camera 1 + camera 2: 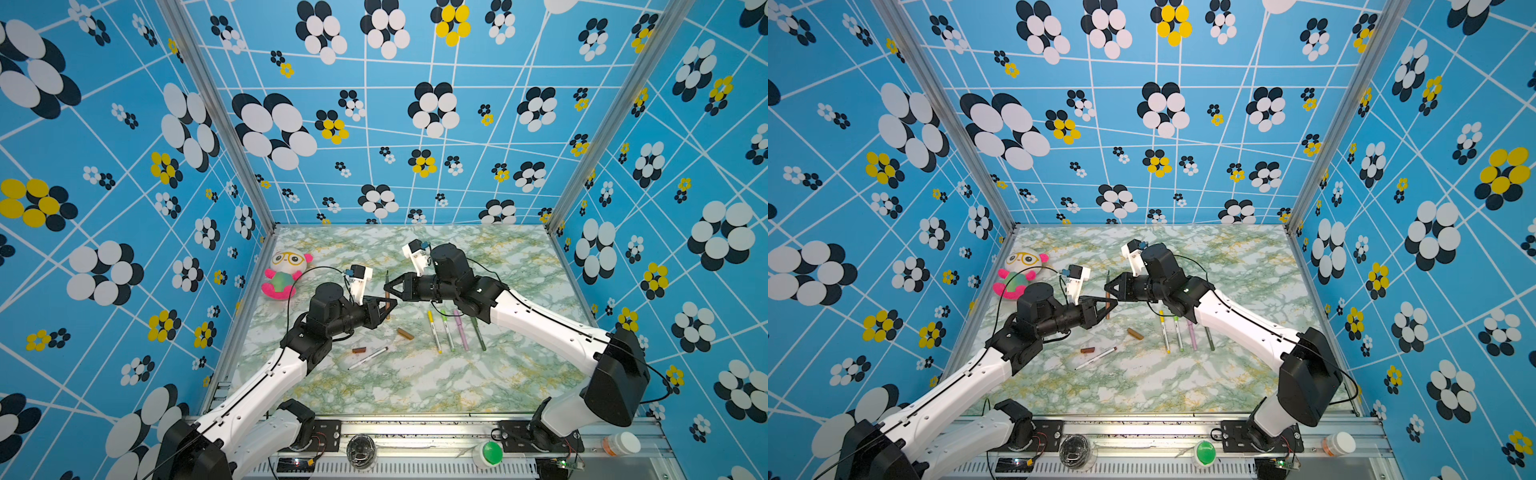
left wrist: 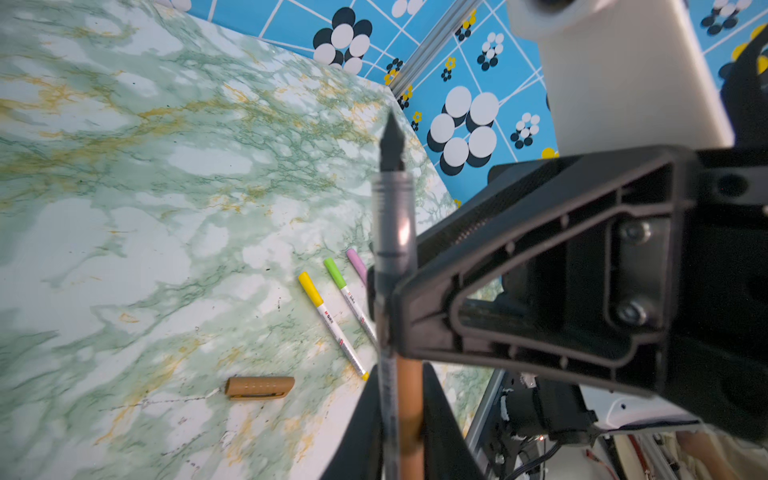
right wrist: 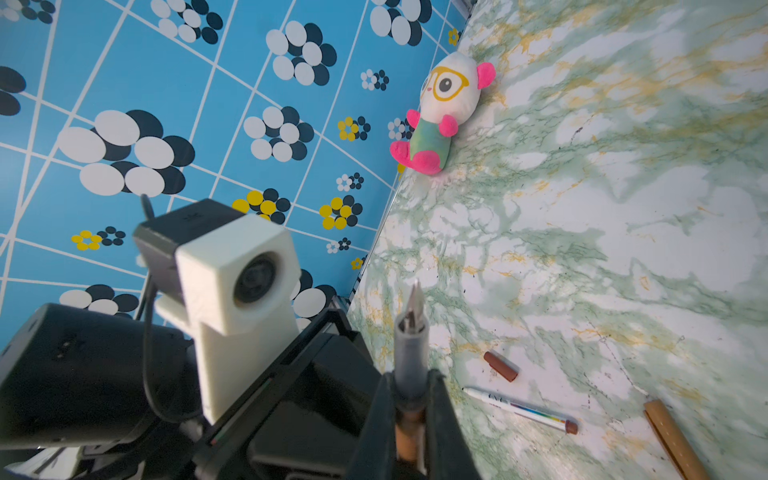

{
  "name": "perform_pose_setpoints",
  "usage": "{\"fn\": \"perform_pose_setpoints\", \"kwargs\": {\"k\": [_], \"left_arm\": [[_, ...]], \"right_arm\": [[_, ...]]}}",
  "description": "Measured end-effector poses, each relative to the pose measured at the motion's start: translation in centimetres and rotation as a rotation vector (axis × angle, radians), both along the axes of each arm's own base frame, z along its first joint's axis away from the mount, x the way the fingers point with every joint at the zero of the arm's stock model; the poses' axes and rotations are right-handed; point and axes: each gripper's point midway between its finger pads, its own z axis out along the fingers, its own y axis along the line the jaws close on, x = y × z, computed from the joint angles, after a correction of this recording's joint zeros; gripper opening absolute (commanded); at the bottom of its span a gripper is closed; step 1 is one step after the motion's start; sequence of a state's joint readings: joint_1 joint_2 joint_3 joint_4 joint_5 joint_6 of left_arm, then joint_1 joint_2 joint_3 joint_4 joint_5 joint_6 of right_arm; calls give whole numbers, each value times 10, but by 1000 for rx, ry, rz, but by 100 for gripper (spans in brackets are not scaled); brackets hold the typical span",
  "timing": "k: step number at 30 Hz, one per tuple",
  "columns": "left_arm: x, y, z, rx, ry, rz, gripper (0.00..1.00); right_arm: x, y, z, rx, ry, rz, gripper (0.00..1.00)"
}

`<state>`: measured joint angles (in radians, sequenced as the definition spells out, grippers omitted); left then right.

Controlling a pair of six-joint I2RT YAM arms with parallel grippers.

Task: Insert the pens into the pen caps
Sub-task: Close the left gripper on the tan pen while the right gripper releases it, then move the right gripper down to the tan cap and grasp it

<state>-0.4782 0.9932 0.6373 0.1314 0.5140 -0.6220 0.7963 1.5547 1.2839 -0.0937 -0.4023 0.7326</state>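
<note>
A tan pen (image 1: 387, 297) stands upright above the table's middle, its dark nib pointing at the back wall. My left gripper (image 1: 390, 306) is shut on its tan barrel (image 2: 409, 399). My right gripper (image 1: 388, 286) is shut on the same pen (image 3: 410, 353), just behind the grey grip section. The tan cap (image 1: 405, 333) lies loose below them. A brown cap (image 1: 359, 350) lies beside a white brown-tipped pen (image 1: 368, 358). Capped yellow (image 1: 434, 331), light-green (image 1: 447, 330), pink (image 1: 461, 329) and dark-green (image 1: 478, 333) pens lie in a row under the right arm.
A plush toy (image 1: 286, 274) lies against the left wall. Blue flowered walls enclose the marbled table (image 1: 415, 386) on three sides. On the front rail stand a green button (image 1: 488, 453) and a small bottle (image 1: 621, 444).
</note>
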Motion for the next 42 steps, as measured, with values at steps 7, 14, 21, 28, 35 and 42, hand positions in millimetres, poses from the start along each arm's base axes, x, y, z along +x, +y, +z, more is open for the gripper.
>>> {"fn": "perform_pose_setpoints", "kwargs": {"k": [7,14,21,28,35,42], "left_arm": [[1,1,-1,6,0,6,0],[6,10,-9,47,14,69,0],[21,58,-27,135,71,294,0],[21,97,-45,155,117,442,0],[21,104,-51,158,127,462,0],[17,112,-47,146,108,481,0]], "right_arm": [[0,0,-1,-8,-11,3,5],[-2,-6,-13,-74,-23,5,36],[-11,-27,-51,-247,35,-1,55],[-30,-33,-125,-341,243,5,65],[-53,-22,-197,-400,470,42,68],[-58,-18,-213,-424,544,46,68]]}}
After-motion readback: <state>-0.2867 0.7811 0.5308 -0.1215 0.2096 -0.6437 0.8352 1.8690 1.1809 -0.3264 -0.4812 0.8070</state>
